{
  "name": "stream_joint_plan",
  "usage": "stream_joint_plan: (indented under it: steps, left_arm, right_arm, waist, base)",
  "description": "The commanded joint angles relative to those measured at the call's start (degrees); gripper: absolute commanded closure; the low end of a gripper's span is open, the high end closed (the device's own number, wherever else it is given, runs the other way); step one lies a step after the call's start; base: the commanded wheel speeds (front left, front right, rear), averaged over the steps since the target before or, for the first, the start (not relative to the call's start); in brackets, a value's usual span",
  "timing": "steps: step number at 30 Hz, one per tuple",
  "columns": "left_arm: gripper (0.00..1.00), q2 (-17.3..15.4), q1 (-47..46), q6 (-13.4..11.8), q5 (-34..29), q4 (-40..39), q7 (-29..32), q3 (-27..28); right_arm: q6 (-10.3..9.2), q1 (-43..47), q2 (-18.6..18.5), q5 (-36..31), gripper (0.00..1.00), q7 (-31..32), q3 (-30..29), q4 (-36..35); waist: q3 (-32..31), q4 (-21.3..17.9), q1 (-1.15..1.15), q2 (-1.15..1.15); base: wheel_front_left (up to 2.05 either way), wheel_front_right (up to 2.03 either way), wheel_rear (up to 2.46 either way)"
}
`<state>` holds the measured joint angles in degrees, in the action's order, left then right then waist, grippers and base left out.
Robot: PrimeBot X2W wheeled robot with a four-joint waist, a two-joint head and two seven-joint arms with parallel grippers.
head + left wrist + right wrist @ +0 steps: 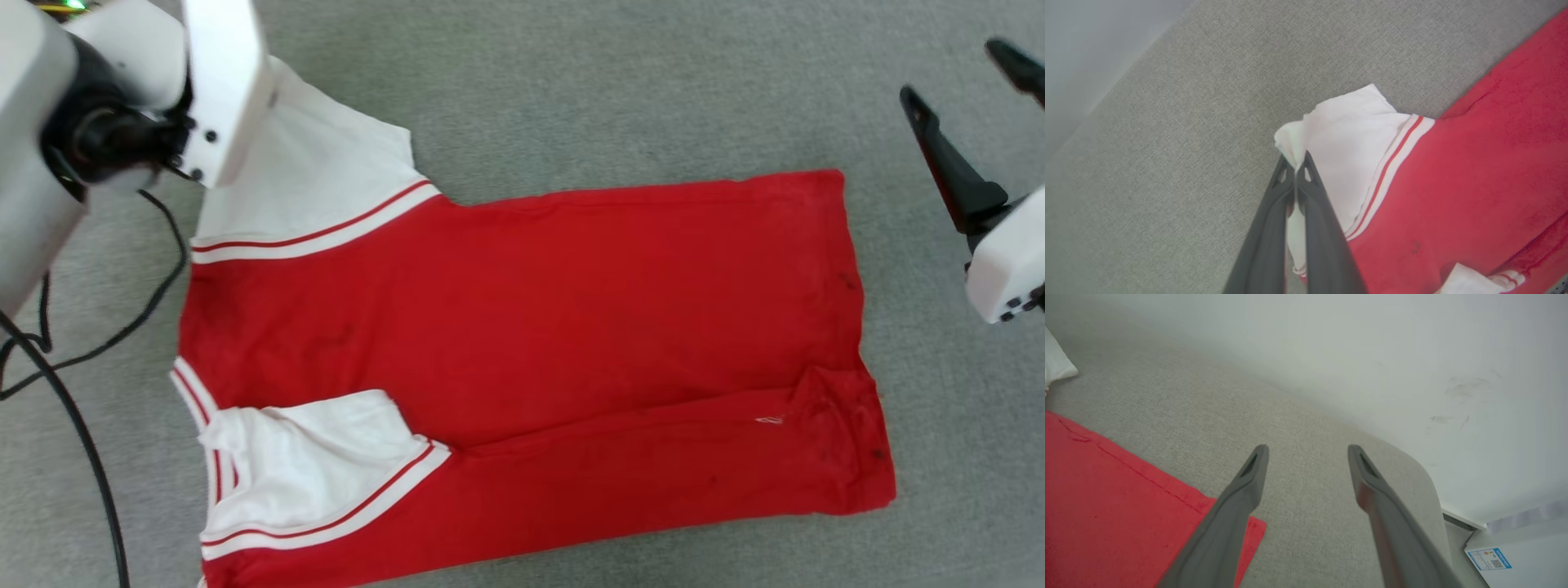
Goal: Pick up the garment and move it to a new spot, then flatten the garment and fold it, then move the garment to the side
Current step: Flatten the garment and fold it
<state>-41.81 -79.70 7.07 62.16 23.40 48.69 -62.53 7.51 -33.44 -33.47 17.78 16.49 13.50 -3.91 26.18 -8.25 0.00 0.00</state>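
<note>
Within the left gripper (1295,161) the shirt (522,310) was clamped by its sleeve (1347,163), the right gripper (1308,457) spread empty; folding judged underway, grasp of the hem corner required next.

Likely a test lab: grey cloth-covered surface (1310,428), plain white wall (1372,343), loose black cables (98,474), white cabinet (1535,539) with a blue printed label (1488,559).
</note>
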Motion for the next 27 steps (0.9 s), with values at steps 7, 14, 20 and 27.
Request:
stream_joint_plan:
  steps: [7,14,20,27]
  left_arm:
    - [1.00,0.1,0.4,0.3,-0.7,-4.9,-2.7,-1.9]
    - [1.00,-0.1,-1.1,0.3,-1.5,-10.1,-4.6,-4.9]
    - [1.00,0.2,-3.3,0.3,-1.0,-11.9,-6.2,-6.2]
    - [1.00,0.1,-4.6,0.3,-0.4,-12.3,-8.3,-7.5]
  right_arm:
    - [-0.04,-9.3,-9.7,15.9,0.00,25.3,11.1,2.9]
    - [-0.04,-16.2,-7.8,25.2,0.00,40.9,16.6,10.1]
    - [-0.04,-20.3,-4.2,25.5,0.00,46.2,17.5,18.9]
    - [-0.04,-17.5,-1.7,25.5,0.00,45.4,21.4,26.6]
  waist:
    - [-0.9,3.2,0.00,0.00]
    - [1.4,5.4,0.00,0.00]
    - [3.5,7.1,0.00,0.00]
    - [4.5,8.2,0.00,0.00]
  base:
    - [0.00,0.00,0.00]
    - [0.00,0.00,0.00]
    - [0.00,0.00,0.00]
    - [0.00,0.00,0.00]
